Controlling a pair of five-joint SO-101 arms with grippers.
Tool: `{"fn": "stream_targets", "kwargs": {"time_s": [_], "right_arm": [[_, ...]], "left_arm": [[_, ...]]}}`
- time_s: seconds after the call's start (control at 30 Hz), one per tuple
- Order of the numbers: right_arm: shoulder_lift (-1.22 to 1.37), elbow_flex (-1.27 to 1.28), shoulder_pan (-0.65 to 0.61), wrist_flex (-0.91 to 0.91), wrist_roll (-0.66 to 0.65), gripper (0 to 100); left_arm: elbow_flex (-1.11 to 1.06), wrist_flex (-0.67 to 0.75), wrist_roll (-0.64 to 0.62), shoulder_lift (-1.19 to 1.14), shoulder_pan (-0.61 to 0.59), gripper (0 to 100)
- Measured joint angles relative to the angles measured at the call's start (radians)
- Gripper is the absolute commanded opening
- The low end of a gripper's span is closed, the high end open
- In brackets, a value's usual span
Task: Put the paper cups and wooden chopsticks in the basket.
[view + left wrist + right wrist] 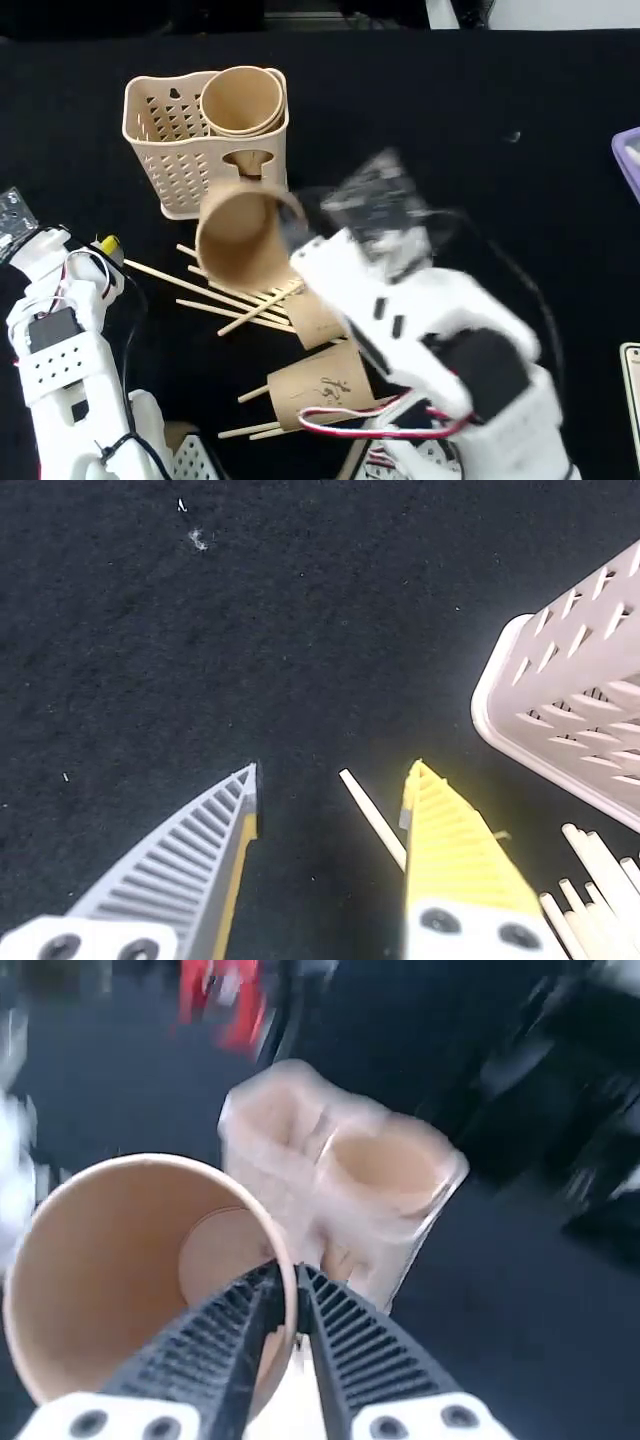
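My right gripper [288,1278] is shut on the rim of a brown paper cup [140,1270], held in the air just in front of the beige basket [340,1200]. From above, that cup [243,238] hangs over the chopsticks [225,298], near the basket [180,150], which holds stacked cups [243,100]. Two more cups lie on the table [318,385], partly under the right arm. My left gripper [335,780] is open above the black cloth, with one chopstick end [372,818] between its fingers and the basket's corner [560,710] beside it.
The black cloth covers the table. A purple object [628,155] sits at the far right edge. A perforated white robot part pokes out at the near edge by the left arm [60,350]. Open cloth lies right of the basket.
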State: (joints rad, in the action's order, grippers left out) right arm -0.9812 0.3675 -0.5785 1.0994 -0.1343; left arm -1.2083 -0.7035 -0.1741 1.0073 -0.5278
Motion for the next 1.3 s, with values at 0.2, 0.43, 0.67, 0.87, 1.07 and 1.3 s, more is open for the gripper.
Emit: {"fn": "stream_targets", "kwargs": {"time_s": [0.2,0.43,0.67,0.87,1.07,1.3], "right_arm": [[0.327,-0.364,0.097,0.002,0.115,1.1],[0.750,-0.738,0.144,0.018,0.147,1.1],[1.028,-0.956,0.199,0.126,0.147,1.1],[1.158,-0.996,0.198,0.150,0.147,5.7],[1.168,-1.049,0.198,0.227,0.150,30.4],[1.168,-1.247,0.247,0.414,0.150,30.7]], "left_arm": [[0.000,0.000,0.000,0.000,0.000,24],[0.000,0.000,0.000,0.000,0.000,24],[0.000,0.000,0.000,0.000,0.000,24],[0.000,0.000,0.000,0.000,0.000,24],[0.000,0.000,0.000,0.000,0.000,24],[0.000,0.000,0.000,0.000,0.000,24]]}}
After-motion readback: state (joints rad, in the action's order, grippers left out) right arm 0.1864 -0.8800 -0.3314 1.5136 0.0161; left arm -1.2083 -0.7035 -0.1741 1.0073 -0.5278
